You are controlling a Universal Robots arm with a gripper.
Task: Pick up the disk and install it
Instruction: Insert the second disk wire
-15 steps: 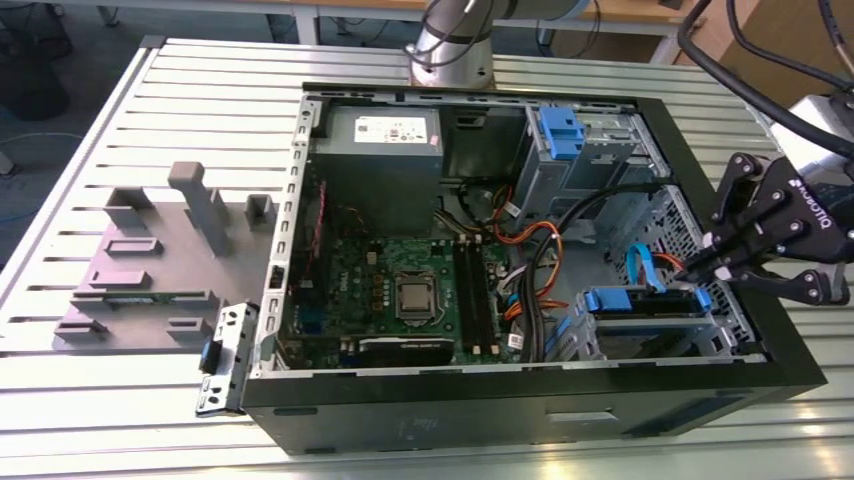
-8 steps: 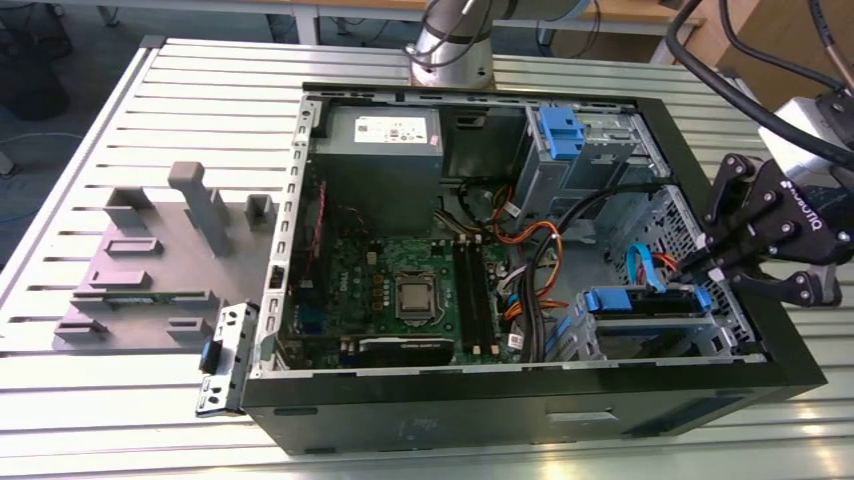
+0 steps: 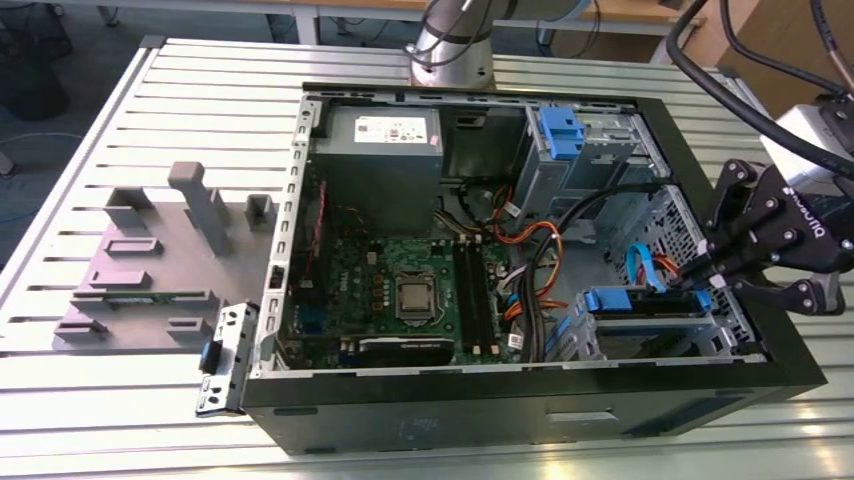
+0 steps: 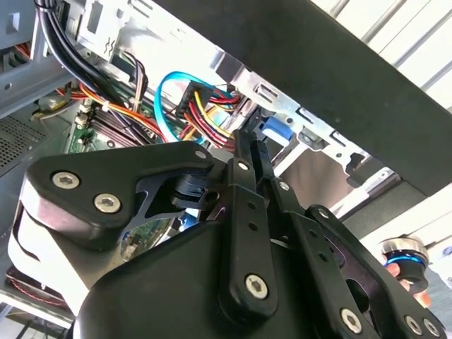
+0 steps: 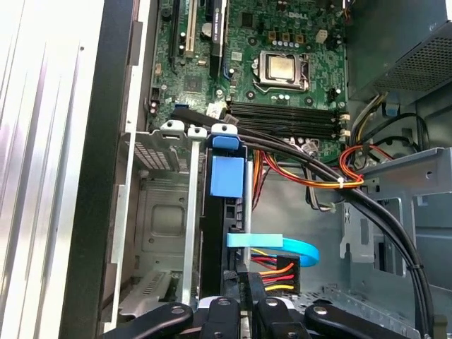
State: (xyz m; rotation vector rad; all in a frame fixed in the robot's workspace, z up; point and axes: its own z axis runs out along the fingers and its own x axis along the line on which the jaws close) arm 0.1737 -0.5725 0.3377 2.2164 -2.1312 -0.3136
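The disk point(image 3: 627, 300) sits on edge in the grey drive cage point(image 3: 654, 340) at the corner of the open computer case on the exterior view's right, its blue carrier bracket point(image 5: 226, 176) showing along its edge. My black gripper point(image 3: 697, 272) hangs just over that cage from the right. In both wrist views its fingers point(image 5: 244, 296) lie nearly closed, most likely with something between them. Their tips point(image 4: 247, 141) are right beside the blue bracket point(image 4: 274, 131). I cannot tell whether they touch it.
A light-blue data cable point(image 5: 275, 244) and a bundle of red, yellow and black wires point(image 5: 272, 272) run close to the fingers. The case also holds a motherboard point(image 3: 407, 290), a grey power supply point(image 3: 376, 150) and a second cage with a blue latch point(image 3: 561, 135). Grey fixture blocks point(image 3: 160, 260) stand on the slatted table.
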